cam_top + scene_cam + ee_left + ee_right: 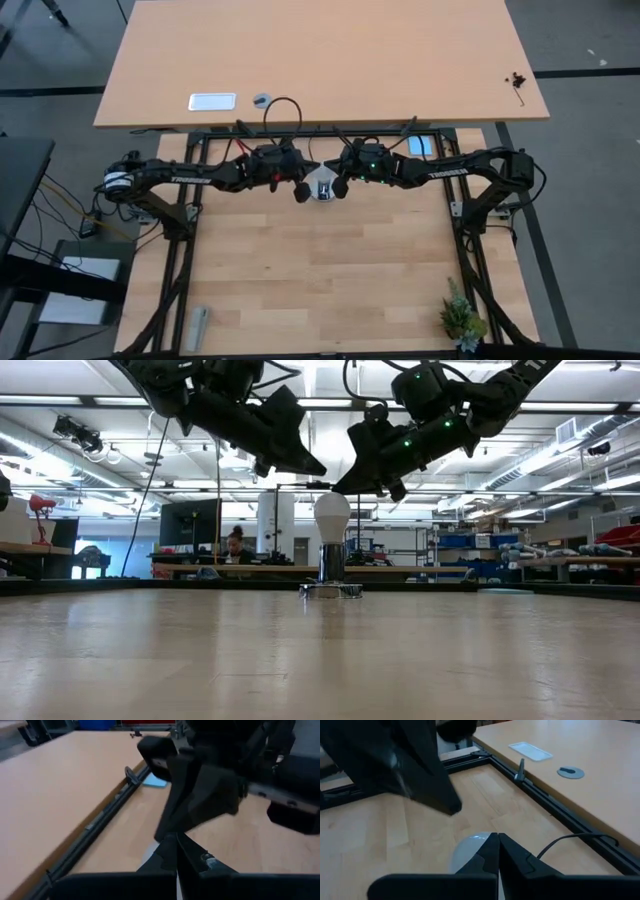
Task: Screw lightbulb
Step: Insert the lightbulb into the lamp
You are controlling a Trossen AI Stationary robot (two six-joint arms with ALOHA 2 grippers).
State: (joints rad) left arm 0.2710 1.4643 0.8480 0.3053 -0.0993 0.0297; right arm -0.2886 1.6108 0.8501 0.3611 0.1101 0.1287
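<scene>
Low view shows the lightbulb (332,512) upright in its socket (331,589); overhead, left pincer (301,192) and right pincer (339,187), both closed empty, flank it.

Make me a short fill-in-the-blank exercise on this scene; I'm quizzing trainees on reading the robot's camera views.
1. The lightbulb stands upright in a silvery ____.
2. Both the left tool and the right tool have their fingers ____.
3. In the low view, the two tools hang ____ the bulb, one on either side.
4. At the table's near right corner stands a small green ____.

Missing words: socket; shut; above; plant
</scene>
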